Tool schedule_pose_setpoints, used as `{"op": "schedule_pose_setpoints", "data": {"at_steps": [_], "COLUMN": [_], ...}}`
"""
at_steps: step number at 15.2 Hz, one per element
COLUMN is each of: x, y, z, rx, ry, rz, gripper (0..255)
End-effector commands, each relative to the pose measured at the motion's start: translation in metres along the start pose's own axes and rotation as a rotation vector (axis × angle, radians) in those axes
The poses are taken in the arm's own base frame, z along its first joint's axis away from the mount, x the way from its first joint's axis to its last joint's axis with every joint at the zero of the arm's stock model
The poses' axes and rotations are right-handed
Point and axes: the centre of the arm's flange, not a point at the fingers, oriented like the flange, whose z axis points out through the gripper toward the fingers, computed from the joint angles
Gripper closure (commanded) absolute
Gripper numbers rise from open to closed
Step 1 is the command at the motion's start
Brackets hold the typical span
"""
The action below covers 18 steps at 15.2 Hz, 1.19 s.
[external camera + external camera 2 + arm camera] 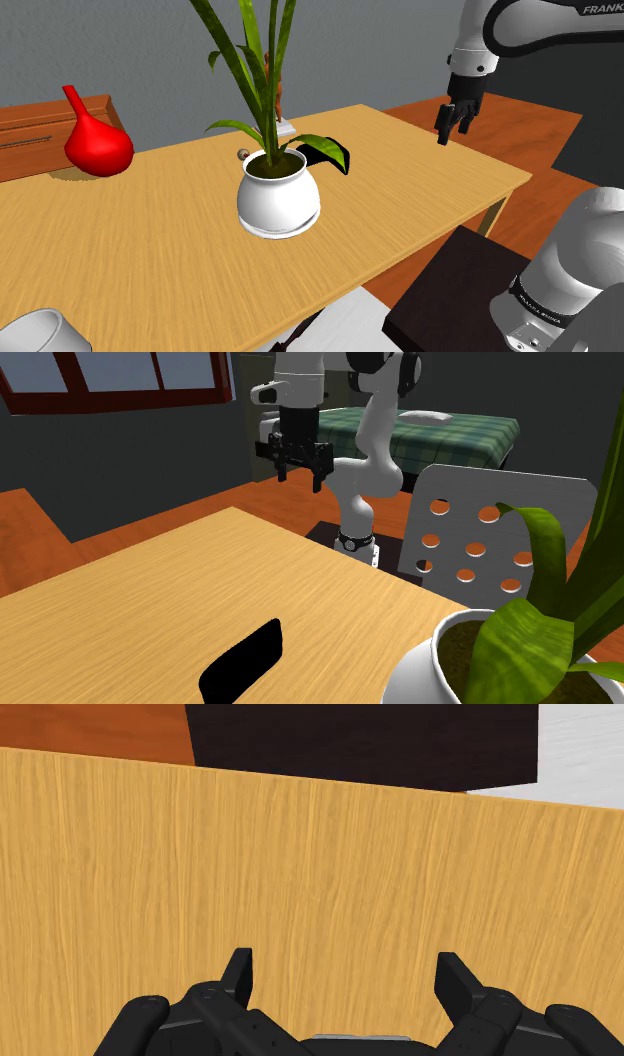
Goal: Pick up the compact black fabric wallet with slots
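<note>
The table [150,250] takes up most of the work area, and its wood top lies directly under the hand in the wrist view. The white arm [520,30] reaches over the table edge nearest the stand. A white pot [278,200] with a tall green plant stands mid-table.

The black wallet [332,155] lies on the table top just beside that pot, on the shoulder view's right of it. In the second exterior view the wallet [243,662] shows as a flat dark shape on bare wood.

The gripper [453,130] hangs above the table, well apart from the wallet. Its fingers stand apart with nothing between them.

I judge the step in hand to be the approach; no grasp has begun. For the next move I would:
1. Carry the hand across the table toward the wallet.
2. Keep clear of the leaves and the pot.
3. Lower the open fingers astride the wallet's narrow side.
</note>
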Motion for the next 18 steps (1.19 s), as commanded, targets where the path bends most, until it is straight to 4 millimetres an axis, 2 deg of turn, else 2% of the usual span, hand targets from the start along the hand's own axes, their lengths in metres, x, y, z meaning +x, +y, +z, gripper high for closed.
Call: {"op": "schedule_pose_setpoints", "data": {"at_steps": [1,18], "x": [0.000,0.193], "y": [0.000,-0.088], "z": [0.000,0.053], "rx": [0.000,0.033], "ry": [0.000,0.026], "rz": [0.000,0.066], "gripper": [0,0]}}
